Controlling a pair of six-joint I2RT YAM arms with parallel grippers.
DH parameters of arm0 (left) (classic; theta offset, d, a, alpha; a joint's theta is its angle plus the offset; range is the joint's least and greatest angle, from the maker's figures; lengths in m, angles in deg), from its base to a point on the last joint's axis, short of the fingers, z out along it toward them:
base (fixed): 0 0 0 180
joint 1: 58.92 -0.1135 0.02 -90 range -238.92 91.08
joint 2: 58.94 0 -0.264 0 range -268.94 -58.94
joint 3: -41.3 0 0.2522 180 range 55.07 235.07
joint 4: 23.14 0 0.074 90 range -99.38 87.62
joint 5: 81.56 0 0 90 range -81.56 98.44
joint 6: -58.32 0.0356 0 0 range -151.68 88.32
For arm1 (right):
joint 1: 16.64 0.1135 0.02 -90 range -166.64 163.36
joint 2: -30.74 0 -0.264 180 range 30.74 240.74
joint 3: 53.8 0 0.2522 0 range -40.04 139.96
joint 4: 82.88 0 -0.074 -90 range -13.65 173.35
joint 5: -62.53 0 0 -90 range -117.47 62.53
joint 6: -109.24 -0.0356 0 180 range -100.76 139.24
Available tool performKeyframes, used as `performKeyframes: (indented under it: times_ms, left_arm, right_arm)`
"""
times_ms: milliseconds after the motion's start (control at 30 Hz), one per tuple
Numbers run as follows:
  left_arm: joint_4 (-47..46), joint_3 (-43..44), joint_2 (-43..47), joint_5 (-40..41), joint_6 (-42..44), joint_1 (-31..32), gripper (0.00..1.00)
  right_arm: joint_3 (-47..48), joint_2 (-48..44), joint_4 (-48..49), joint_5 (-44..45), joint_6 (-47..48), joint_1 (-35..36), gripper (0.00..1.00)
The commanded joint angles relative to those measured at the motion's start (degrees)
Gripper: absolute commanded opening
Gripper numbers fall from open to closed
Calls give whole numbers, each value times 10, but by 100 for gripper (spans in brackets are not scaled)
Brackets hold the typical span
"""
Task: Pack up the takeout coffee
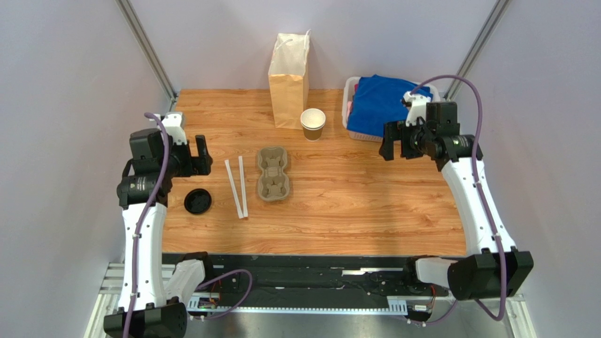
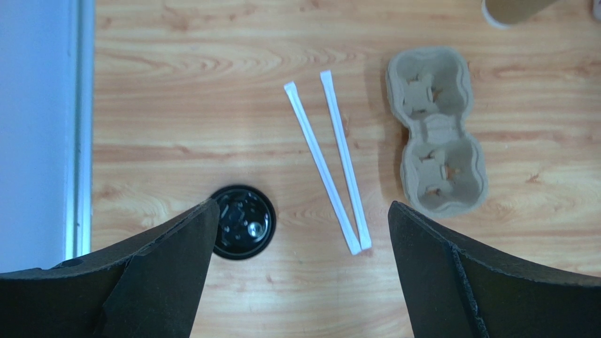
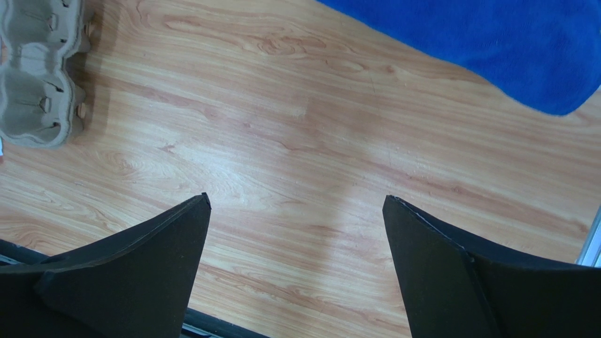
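The takeout coffee cup (image 1: 312, 124) is a small brown paper cup, white inside and at the rim. It stands upright and uncovered near the bench's (image 1: 367, 204) far edge, about midway along it and just right of the paper bag (image 1: 289, 81). There is one cup, and one round black lid (image 1: 197, 201) lying flat well apart from it, near the left edge. Two white wrapped straws (image 2: 331, 158) lie side by side between the lid and the single two-cup pulp carrier (image 1: 273, 172) (both its wells empty). One white basket (image 1: 350, 98) with a blue cloth (image 1: 381, 102) sits at the far right corner. The left gripper (image 2: 303, 211) and right gripper (image 3: 296, 201) both hover with jaws spread wide, grasping nothing.
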Motion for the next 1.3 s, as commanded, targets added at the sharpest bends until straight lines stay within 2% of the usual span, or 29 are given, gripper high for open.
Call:
performKeyframes:
  times_ms: [0,100,200,233,433,600,767,1267]
  left_arm:
    - [-104,-7,37,1,-11,1,99]
    - [-138,-13,50,-46,-7,1,99]
    - [-157,-10,50,-98,-23,1,99]
    - [-163,-10,47,-119,-30,1,99]
    - [-194,-30,45,-146,-45,2,99]
    - [-215,-53,47,-155,-53,2,99]
    - [-228,-64,45,-158,-61,3,99]
    - [-261,-97,40,-159,-63,3,99]
  right_arm:
    - [102,73,10,-14,7,29,100]
    - [188,141,8,22,2,71,97]
    - [278,200,8,33,-13,106,87]
    - [299,242,7,35,-18,121,79]
    - [467,387,-3,38,-70,153,64]
    - [568,506,1,35,-101,165,57]
    - [593,565,24,49,-127,168,43]
    - [616,647,69,58,-142,168,39]
